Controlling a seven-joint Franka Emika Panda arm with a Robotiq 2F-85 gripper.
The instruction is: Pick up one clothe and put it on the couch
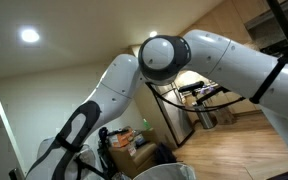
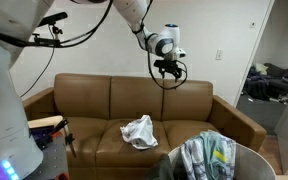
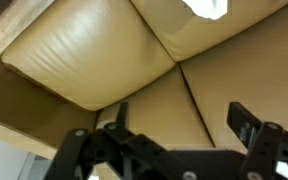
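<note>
A white cloth [image 2: 138,131] lies crumpled on the middle seat of the brown leather couch [image 2: 84,100]. My gripper [image 2: 170,68] hangs open and empty high above the couch backrest, up and to the right of the cloth. In the wrist view the open fingers [image 3: 179,125] frame the couch cushions [image 3: 94,55], and an edge of the white cloth [image 3: 206,8] shows at the top. A pile of striped and patterned clothes [image 2: 206,155] fills a basket [image 2: 252,160] in front of the couch at the lower right.
An exterior view is mostly filled by my white arm [image 1: 174,55], with a kitchen area and wood floor [image 1: 234,145] behind. A doorway [image 2: 274,70] to another room is right of the couch. A small side table with items [image 2: 46,128] stands at the couch's left end.
</note>
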